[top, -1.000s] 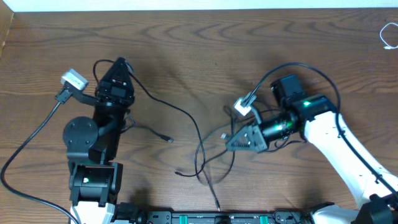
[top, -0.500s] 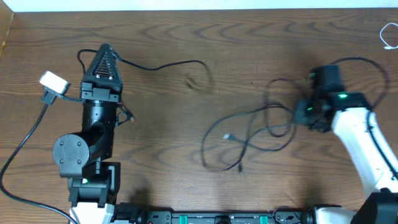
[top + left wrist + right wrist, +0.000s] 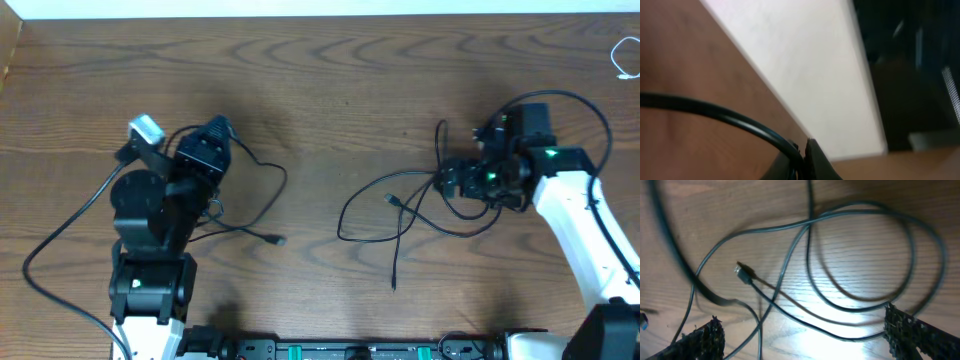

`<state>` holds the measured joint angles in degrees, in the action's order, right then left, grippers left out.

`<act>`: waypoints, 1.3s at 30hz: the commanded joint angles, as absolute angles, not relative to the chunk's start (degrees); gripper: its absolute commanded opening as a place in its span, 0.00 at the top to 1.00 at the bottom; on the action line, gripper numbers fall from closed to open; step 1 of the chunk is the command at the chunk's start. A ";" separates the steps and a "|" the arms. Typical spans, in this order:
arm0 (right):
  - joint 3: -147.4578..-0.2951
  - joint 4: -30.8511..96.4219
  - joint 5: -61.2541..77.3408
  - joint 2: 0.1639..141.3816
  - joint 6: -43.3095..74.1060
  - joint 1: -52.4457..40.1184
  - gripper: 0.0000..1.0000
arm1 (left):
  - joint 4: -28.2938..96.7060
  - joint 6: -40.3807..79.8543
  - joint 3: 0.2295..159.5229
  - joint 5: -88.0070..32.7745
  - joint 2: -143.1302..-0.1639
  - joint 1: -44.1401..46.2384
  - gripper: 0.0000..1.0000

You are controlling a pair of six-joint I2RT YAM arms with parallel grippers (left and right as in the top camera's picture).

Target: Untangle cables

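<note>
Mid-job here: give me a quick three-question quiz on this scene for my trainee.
1. True or false: the white cord lies among the black cables in the middle.
2. The right end effector is: A) open above the cables, B) shut on a plug, C) out of view.
3. Fill in: the lone plug lies nearer the ___ arm.
Key: 1 false, it sits apart at far right; 2 A; 3 left.

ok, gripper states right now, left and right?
Left gripper: closed on a black cable.
Right gripper: open, holding nothing.
</note>
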<state>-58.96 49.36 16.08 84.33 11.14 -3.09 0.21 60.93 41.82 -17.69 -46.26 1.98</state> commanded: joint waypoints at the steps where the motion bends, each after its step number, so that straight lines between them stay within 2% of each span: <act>1: -58.33 48.75 10.72 87.94 17.76 -6.63 0.01 | 3.88 58.02 42.61 -24.05 -48.51 2.90 0.92; 5: -58.33 46.59 8.32 93.08 26.26 -9.06 0.01 | 7.27 55.57 42.61 -24.03 -50.70 4.32 0.92; 11: -58.33 37.21 9.13 100.77 26.98 -13.56 0.01 | 7.73 54.48 42.61 -24.05 -53.49 4.93 0.93; 16: -58.33 35.55 5.45 104.25 34.00 -14.94 0.02 | 7.73 53.58 42.61 -24.03 -53.93 4.91 0.93; 18: -58.33 35.79 2.70 105.34 36.16 -15.33 0.15 | 7.73 53.60 42.61 -24.03 -53.91 4.91 0.92; 19: -58.33 35.64 2.50 106.39 36.42 -15.68 0.41 | 7.73 53.58 42.61 -24.03 -53.91 4.91 0.93; 22: -58.33 34.83 2.50 107.50 36.38 -16.29 0.99 | 7.70 53.58 42.61 -24.01 -53.91 4.91 0.93; 30: -59.64 26.37 6.76 103.15 21.52 -13.69 0.99 | 8.27 53.58 42.61 -24.03 -53.91 4.91 0.93; 39: -71.02 28.56 -2.55 85.62 18.94 2.50 0.99 | 8.99 53.60 42.61 -24.01 -53.93 4.91 0.92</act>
